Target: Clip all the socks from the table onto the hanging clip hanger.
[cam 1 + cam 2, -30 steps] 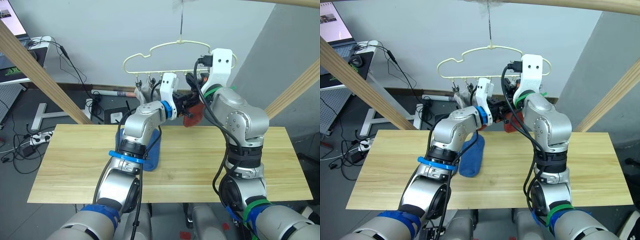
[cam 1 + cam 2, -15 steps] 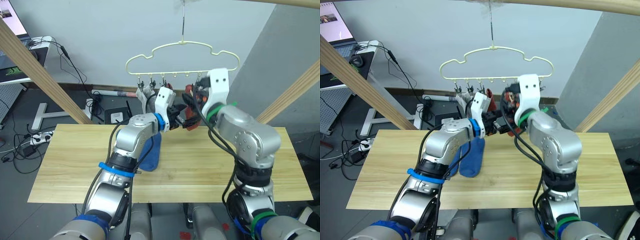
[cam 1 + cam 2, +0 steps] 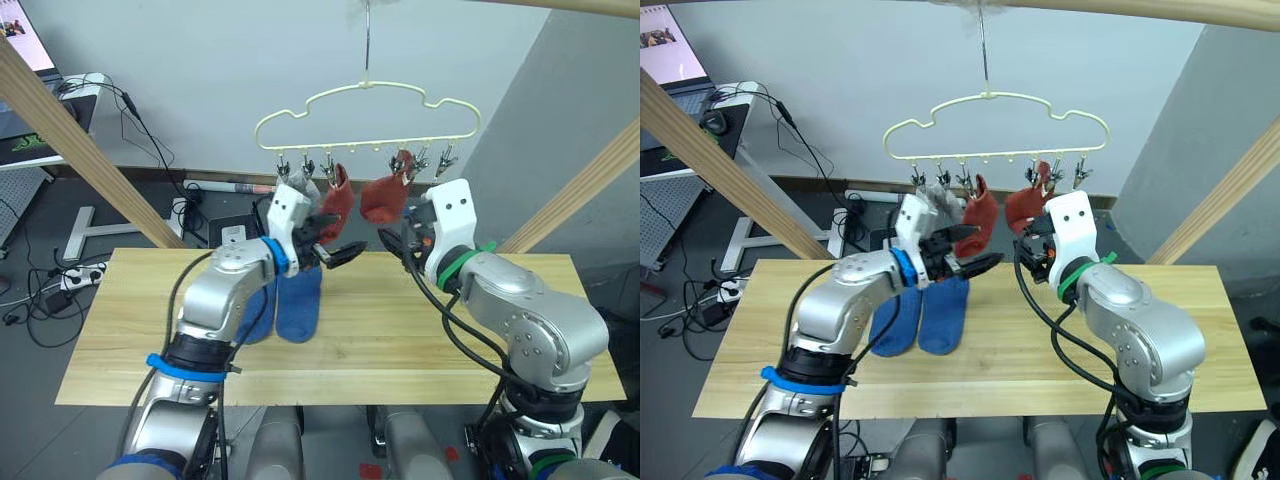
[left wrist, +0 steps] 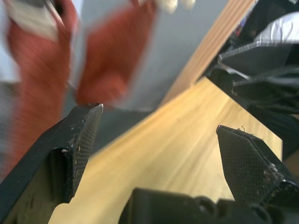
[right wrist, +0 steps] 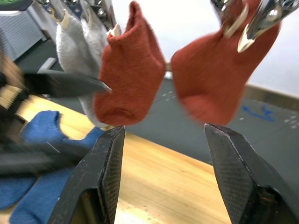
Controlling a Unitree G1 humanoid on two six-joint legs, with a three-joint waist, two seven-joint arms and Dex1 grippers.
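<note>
The pale yellow clip hanger point(image 3: 366, 104) hangs above the table's far edge. Clipped to it are two light grey socks point(image 3: 290, 187) and two brick red socks point(image 3: 339, 197) point(image 3: 384, 198). Two blue socks point(image 3: 298, 302) point(image 3: 255, 314) lie side by side on the table point(image 3: 120, 330). My left gripper point(image 3: 338, 240) is open and empty, just below the left red sock. Lower and to the right of the other red sock, my right gripper point(image 3: 400, 240) is open with nothing between its fingers point(image 5: 105, 168). The right wrist view looks at both red socks point(image 5: 131, 79) point(image 5: 219, 79).
Slanting wooden poles point(image 3: 80, 150) point(image 3: 590, 180) rise on both sides of the table. Behind the table on the left are a desk point(image 3: 40, 110) and cables with a power strip point(image 3: 80, 270) on the floor.
My left gripper has opened and let go at the hanger. Both arms have dropped back down from the clips, leaving both red socks hanging. The second blue sock has come into view.
</note>
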